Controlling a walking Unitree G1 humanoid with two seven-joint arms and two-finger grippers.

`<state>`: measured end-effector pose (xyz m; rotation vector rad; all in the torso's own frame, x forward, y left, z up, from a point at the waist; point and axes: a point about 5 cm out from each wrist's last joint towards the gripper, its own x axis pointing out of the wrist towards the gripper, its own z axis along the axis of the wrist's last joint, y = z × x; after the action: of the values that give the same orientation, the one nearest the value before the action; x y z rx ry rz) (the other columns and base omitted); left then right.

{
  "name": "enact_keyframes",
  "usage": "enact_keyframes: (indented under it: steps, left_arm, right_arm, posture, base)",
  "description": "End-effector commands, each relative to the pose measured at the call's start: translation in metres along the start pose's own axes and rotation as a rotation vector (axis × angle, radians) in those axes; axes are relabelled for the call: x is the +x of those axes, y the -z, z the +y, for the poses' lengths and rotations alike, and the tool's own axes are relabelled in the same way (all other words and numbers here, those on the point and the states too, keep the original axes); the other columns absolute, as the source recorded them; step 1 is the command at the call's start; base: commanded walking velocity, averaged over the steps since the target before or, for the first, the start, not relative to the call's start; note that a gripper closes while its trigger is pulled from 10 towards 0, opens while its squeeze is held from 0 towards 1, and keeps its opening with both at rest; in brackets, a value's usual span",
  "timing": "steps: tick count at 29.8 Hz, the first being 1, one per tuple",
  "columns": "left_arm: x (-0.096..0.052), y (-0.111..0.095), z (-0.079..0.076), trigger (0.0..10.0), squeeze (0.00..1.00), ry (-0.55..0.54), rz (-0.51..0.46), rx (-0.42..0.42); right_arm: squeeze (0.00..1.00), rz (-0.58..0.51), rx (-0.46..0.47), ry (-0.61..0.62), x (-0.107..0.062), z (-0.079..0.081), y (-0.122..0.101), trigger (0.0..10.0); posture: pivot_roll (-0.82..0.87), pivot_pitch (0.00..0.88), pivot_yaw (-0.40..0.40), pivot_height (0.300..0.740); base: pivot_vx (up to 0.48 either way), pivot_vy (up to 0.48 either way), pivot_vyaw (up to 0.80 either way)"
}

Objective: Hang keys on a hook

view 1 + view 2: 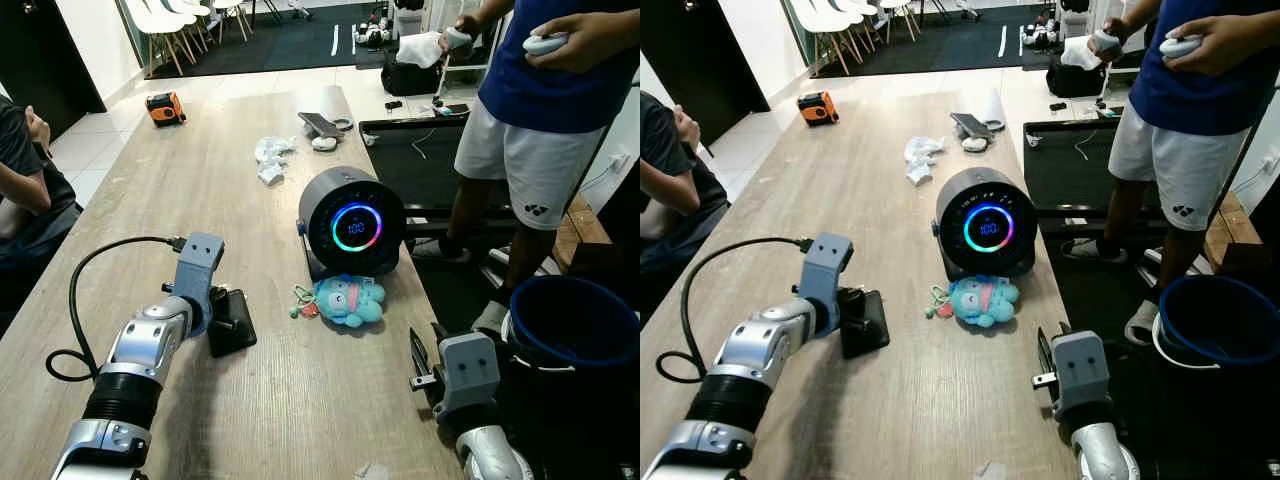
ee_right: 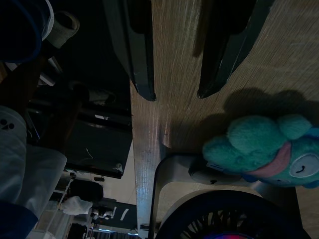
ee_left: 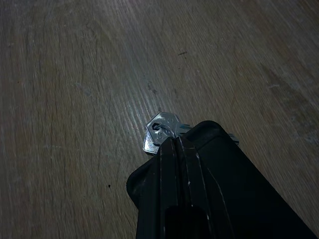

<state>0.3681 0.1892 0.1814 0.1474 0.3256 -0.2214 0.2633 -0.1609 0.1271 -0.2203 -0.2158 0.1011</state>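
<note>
The left gripper (image 1: 232,322) is low over the wooden table (image 1: 180,180), and its black fingers (image 3: 199,179) are pressed together. In the left wrist view, silver keys (image 3: 160,130) stick out just past the tips of these fingers, with a thin ring through the hole of the top key. The fingers are closed on the keys, and the keys lie on or very near the table surface; I cannot tell if they touch it.

The right gripper (image 2: 174,94) is at the near right edge of the table. Its two fingers (image 2: 137,59) are wide apart with nothing between them. One finger is over the table edge and the other is over the wood.

Just ahead of the right fingers lies a blue-green plush toy (image 1: 348,300). Behind the toy, touching or almost touching it, stands a dark round fan (image 1: 352,222) with a glowing ring of colours on its front. The toy is to the right of the left fingers, near but apart from them.

Farther ahead on the table are crumpled white papers (image 1: 270,158), a phone-like object (image 1: 320,125) and an orange tape measure (image 1: 165,107). A person in white shorts (image 1: 535,150) stands right of the table, holding controllers. A blue bucket (image 1: 580,320) is on the floor beside the right gripper. Another person's arm (image 1: 25,180) is at the left side.
</note>
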Motion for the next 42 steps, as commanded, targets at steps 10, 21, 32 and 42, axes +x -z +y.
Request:
enact_keyframes:
  steps: [10,21,32,42]
  left_arm:
    - [-0.012,-0.025,-0.001,10.0,0.0,0.046,-0.218,-0.124]
    - [-0.036,-0.064,0.001,10.0,0.0,0.016,-0.45,-0.317]
    - [-0.022,-0.042,-0.038,10.0,0.0,-0.003,-0.306,0.079]
    - [0.007,-0.029,-0.059,10.0,0.15,-0.05,-0.172,0.016]
  right_arm:
    - [0.0,0.04,0.009,-0.003,-0.004,0.002,0.008,10.0]
    - [0.0,0.033,0.007,-0.004,-0.001,0.001,0.007,10.0]
    - [0.0,0.031,0.008,-0.011,0.001,0.003,0.006,10.0]
    - [0.0,0.059,0.019,0.014,-0.011,0.003,0.01,10.0]
  posture:
    - [0.02,0.223,0.144,0.74]
    - [0.02,0.213,0.138,0.74]
    - [0.02,0.222,0.137,0.74]
    - [0.01,0.253,0.162,0.74]
  base:
    - [0.0,0.0,0.0]
    - [0.0,0.0,0.0]
    - [0.0,0.0,0.0]
    - [0.0,0.0,0.0]
